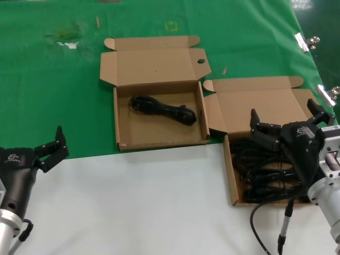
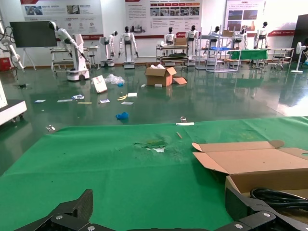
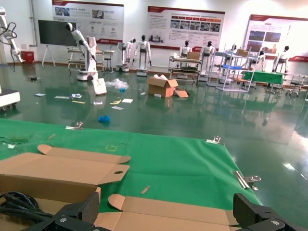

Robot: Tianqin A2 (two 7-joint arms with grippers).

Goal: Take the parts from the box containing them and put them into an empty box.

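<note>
The box containing the parts (image 1: 229, 175) stands at the right with its lid (image 1: 260, 106) open, holding a tangled pile of black cables (image 1: 260, 170). My right gripper (image 1: 284, 118) hovers over its rear part, open and empty; in the right wrist view (image 3: 168, 214) that lid (image 3: 163, 211) lies under the jaws. The other box (image 1: 159, 142) stands in the middle, lid open, with one coiled cable (image 1: 162, 109) inside; it also shows in the left wrist view (image 2: 269, 168). My left gripper (image 1: 57, 147) is open and empty at the near left, over the green cloth's near edge.
Green cloth covers the far table, with a torn patch (image 1: 64, 40) at the back left. Metal clips (image 1: 303, 41) hold the cloth's right edge. The near table surface (image 1: 149, 202) is white. A thin black lead (image 1: 265, 212) hangs by my right arm.
</note>
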